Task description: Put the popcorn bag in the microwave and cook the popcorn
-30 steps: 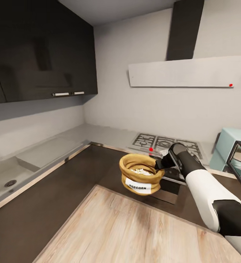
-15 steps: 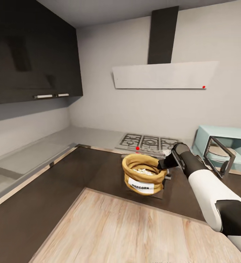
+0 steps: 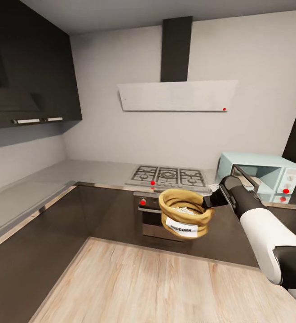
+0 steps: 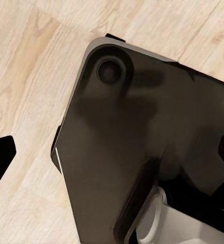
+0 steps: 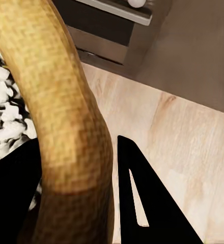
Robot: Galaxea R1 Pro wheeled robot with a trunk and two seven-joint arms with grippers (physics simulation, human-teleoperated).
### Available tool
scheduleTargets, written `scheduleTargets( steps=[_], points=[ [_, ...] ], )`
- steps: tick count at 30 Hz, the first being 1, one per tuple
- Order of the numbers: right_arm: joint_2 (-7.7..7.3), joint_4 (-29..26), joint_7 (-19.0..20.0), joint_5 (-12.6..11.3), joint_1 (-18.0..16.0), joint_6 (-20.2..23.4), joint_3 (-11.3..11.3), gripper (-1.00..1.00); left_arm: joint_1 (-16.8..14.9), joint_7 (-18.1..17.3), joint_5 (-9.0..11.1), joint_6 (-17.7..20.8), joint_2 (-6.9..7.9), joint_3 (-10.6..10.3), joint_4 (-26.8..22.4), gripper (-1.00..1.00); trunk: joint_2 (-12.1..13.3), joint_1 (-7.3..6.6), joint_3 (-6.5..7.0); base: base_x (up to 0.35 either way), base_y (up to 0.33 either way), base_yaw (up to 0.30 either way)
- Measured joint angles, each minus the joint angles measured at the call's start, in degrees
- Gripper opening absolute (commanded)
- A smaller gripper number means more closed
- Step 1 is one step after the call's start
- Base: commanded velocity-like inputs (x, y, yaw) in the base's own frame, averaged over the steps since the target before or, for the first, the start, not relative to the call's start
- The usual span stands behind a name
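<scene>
The popcorn bag (image 3: pixel 186 218), a tan sack with a white POPCORN label, hangs in the air in front of the hob, and whitish popcorn (image 3: pixel 182 209) shows inside it. My right gripper (image 3: pixel 209 202) is shut on its rolled rim (image 5: pixel 74 127), one black finger (image 5: pixel 142 203) outside the cloth and the other inside. The mint-blue microwave (image 3: pixel 273 170) stands on the grey countertop (image 3: pixel 89 172) to the right of the bag, its dark glass door (image 3: pixel 245 174) swung open just behind my right wrist. My left gripper (image 4: pixel 112 157) hangs open over my dark base and the wood floor.
The steel gas hob (image 3: pixel 168 176) sits on the counter behind the bag, with a black oven (image 3: pixel 150 217) under it. A slanted white hood (image 3: pixel 174 96) hangs above. Dark wall cabinets (image 3: pixel 26 76) line the left wall. Light wood floor (image 3: pixel 143 287) lies in front.
The camera has swung right, so the kitchen has slid left and the microwave now shows whole. The bag stays held by my right gripper, a little nearer the microwave.
</scene>
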Motion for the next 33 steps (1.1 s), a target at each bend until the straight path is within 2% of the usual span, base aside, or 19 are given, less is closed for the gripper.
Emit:
scheduleTargets(
  steps=[4, 14, 19, 33],
  points=[
    [-0.86, 0.0, 0.08, -0.11, -0.01, 0.01, 0.0, -1.0, 0.0, -0.06, 0.0, 0.0, 0.03, 0.0, -0.01, 1.0, -0.01, 0.0, 0.18, 0.0, 0.0, -0.255],
    [-1.41, 0.0, 0.15, -0.07, -0.02, 0.02, 0.0, -1.0, -0.01, -0.08, -0.01, 0.0, 0.03, 0.0, -0.01, 1.0, -0.03, 0.0, 0.66, 0.0, 0.0, -0.255],
    [-3.27, 0.0, 0.4, -0.1, -0.02, 0.01, 0.0, -1.0, -0.01, -0.08, 0.04, 0.04, 0.03, 0.03, -0.02, 1.0, -0.03, 0.0, 0.92, 0.0, 0.0, -0.255],
    [-4.24, 0.0, 0.16, -0.12, -0.02, 0.01, 0.0, -1.0, -0.01, 0.33, 0.06, 0.09, -0.05, 0.13, -0.03, 1.0, -0.03, 0.0, 1.63, 0.0, 0.0, -0.255]
  ],
)
